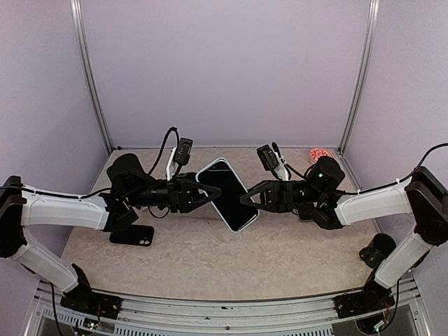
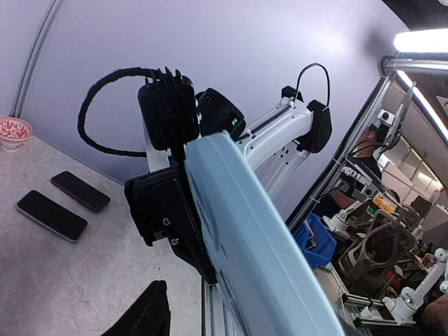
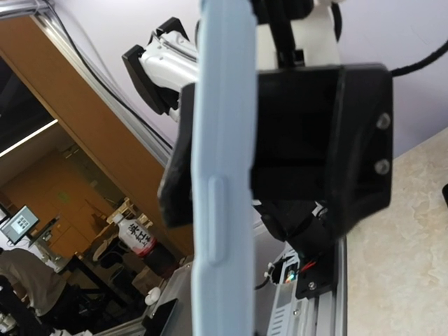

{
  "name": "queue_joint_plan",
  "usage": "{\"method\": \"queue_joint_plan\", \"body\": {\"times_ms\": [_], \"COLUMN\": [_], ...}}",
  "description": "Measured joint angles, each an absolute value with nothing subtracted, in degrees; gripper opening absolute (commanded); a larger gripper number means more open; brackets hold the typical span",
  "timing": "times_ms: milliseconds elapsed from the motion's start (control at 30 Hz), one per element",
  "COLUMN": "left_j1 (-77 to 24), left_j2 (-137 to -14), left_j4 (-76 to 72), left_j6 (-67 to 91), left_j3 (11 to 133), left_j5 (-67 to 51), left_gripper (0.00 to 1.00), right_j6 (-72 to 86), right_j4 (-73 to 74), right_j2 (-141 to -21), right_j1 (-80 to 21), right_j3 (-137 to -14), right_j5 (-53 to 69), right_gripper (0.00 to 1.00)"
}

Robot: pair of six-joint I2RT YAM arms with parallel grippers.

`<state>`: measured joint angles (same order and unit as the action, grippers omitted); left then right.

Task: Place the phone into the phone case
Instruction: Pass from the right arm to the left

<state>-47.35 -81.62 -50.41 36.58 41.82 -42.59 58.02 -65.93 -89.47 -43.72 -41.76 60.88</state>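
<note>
Pale-blue plastic of the phone case (image 2: 259, 238) fills both wrist views edge-on, so neither shows its face. Only the overhead view shows the dark-screened phone (image 1: 225, 190) seated in it, held tilted above the bench (image 1: 210, 259) between the arms. The right end effector (image 1: 246, 201) is pressed together on the case's edge at 3 o'clock. The left end effector (image 1: 208, 194), at 9 o'clock, looks spread: its one visible finger (image 2: 147, 315) stands apart from the case, and the other is cut off. A black spare phone (image 1: 133, 235) lies at 8 o'clock, partly under the left arm. Two dark handsets (image 2: 80, 190) lie side by side beneath the right arm, mostly hidden from above. A red-patterned bowl (image 1: 322, 152) sits at 2 o'clock, its contents unreadable.
</note>
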Motion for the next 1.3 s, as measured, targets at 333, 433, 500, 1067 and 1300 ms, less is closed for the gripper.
{"method": "queue_joint_plan", "body": {"times_ms": [333,433,500,1067,1300], "left_j1": [-47.4,-47.8,-48.1,-48.3,-48.1], "left_j2": [-76.1,-76.2,-76.9,-85.1,-86.0], "left_j4": [-43.0,-43.0,-43.3,-45.7,-46.0], "left_j6": [30.3,29.8,29.7,33.9,36.3], "left_j3": [41.9,42.0,42.0,43.8,44.0], "left_j5": [-37.7,-37.2,-37.0,-33.4,-33.1], "left_gripper": [0.56,0.58,0.58,0.04,0.00], "right_j6": [58.6,60.3,61.5,45.6,40.8], "right_j4": [-65.9,-66.5,-67.2,-45.8,-41.3], "right_j2": [-89.5,-89.9,-90.4,-88.1,-86.7], "right_j1": [-43.8,-43.8,-43.8,-43.4,-43.3], "right_j3": [-42.0,-42.2,-42.4,-45.6,-45.6], "right_j5": [61.8,62.0,62.2,53.8,51.7], "right_gripper": [0.00,0.00,0.00,0.00,0.17]}}
